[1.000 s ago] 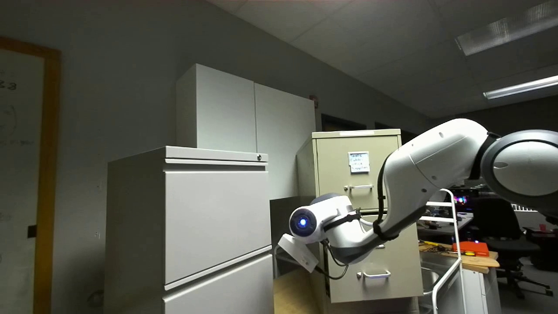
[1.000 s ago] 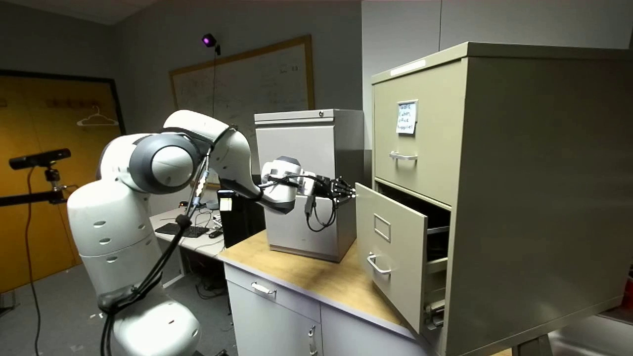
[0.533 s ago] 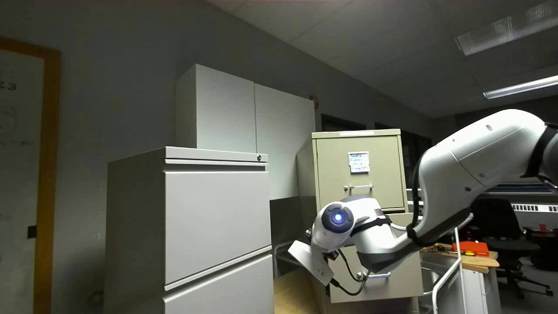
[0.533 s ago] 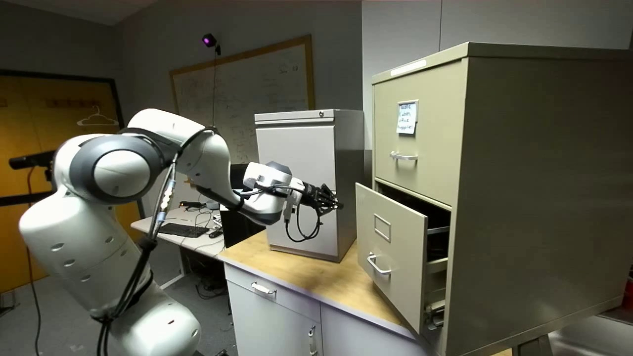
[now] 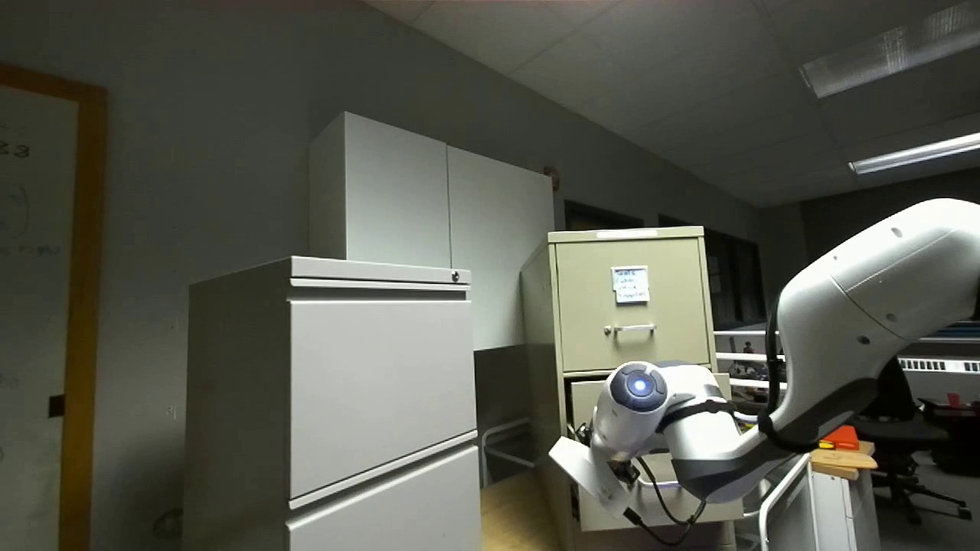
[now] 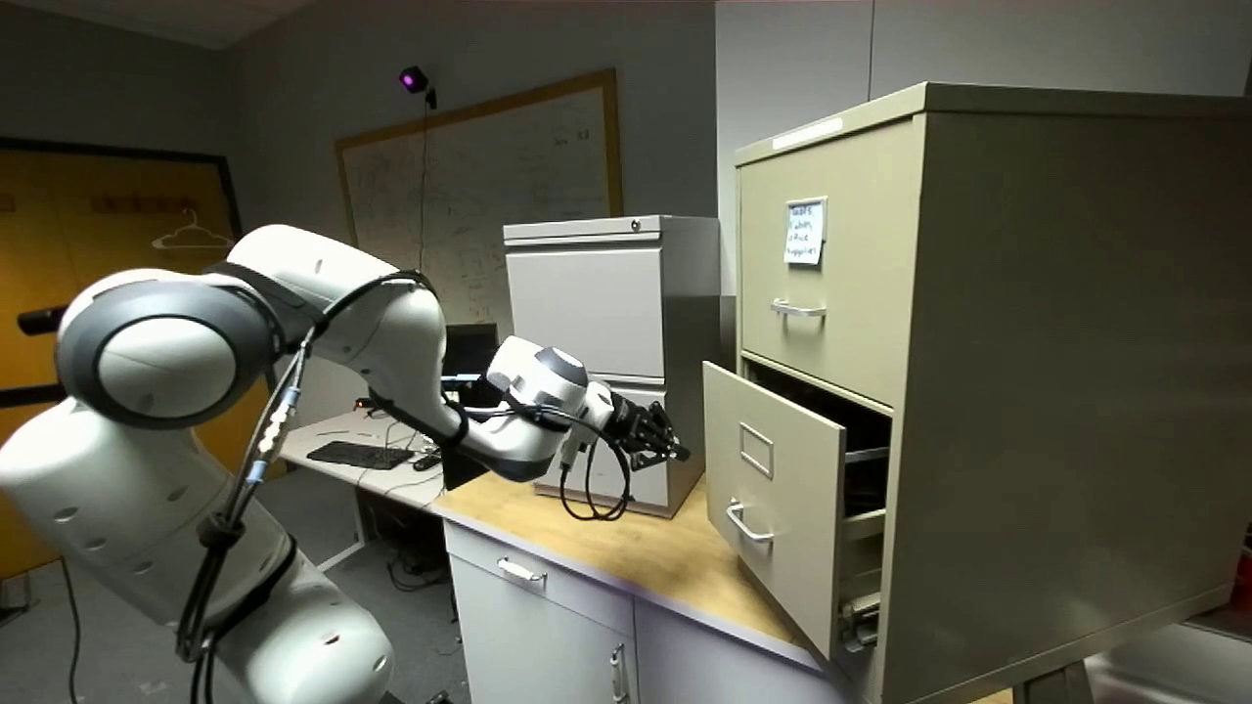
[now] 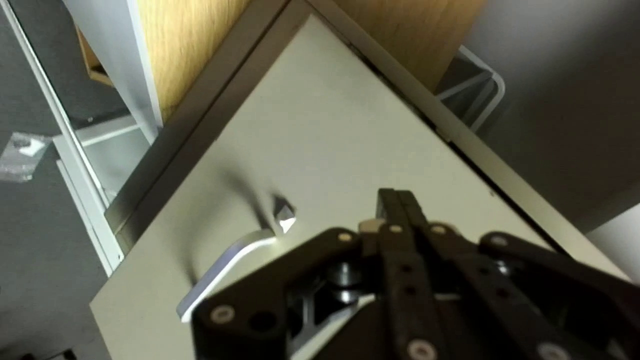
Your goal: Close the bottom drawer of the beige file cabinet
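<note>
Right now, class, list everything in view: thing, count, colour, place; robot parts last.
Counter: one, tan-topped, under grey cabinet.
Grey cabinet: one, grey, on counter.
File cabinet: one, beige, right of grey cabinet.
Top drawer: one, beige, shut in file cabinet.
Bottom drawer: one, beige, below, pulled out.
Handles: two, silver, on file cabinet.
Paper: one, white, on top drawer.
Cupboard: one, grey, behind grey cabinet.
Whiteboard: one, white, on wall.
Door: one, yellow, left of whiteboard.
Desk: one, pale, near counter.
Clutter: uncounted, mixed, on desk and beyond.
Lights: two, whitish, overhead.
Arm: one, white, facing file cabinet.
Claw: one, black, near bottom drawer.
</note>
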`<state>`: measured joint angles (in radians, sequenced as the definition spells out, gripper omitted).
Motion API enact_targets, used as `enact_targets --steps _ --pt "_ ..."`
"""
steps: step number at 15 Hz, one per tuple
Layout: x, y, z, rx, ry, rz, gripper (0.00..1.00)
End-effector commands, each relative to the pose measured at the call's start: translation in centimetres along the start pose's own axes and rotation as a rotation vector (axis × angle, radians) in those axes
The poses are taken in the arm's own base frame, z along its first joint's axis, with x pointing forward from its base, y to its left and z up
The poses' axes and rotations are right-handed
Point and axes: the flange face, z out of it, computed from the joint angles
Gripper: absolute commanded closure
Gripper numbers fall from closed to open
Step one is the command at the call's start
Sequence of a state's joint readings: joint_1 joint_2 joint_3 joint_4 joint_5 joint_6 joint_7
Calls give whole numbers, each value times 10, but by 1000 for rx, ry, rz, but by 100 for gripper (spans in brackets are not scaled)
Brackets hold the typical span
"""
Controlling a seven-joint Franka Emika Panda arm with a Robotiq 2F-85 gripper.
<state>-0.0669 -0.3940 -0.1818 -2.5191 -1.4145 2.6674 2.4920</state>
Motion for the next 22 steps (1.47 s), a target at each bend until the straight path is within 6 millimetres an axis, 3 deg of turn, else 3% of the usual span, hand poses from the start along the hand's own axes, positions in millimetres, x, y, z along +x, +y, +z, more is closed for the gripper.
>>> enact_targets --steps 1,6,11,14,15,16,18,22 --pt "3 10 17 -3 -183 66 100" --pt "30 32 53 -181 -107 231 100" --pt "57 31 58 -220 15 359 100" --pt "67 9 49 -162 88 452 100" --pt "76 -3 40 -140 123 477 100" --pt "99 -22 23 -131 148 483 100" --pt "113 -44 7 -111 208 488 100" --pt "116 -70 -17 -63 288 479 100"
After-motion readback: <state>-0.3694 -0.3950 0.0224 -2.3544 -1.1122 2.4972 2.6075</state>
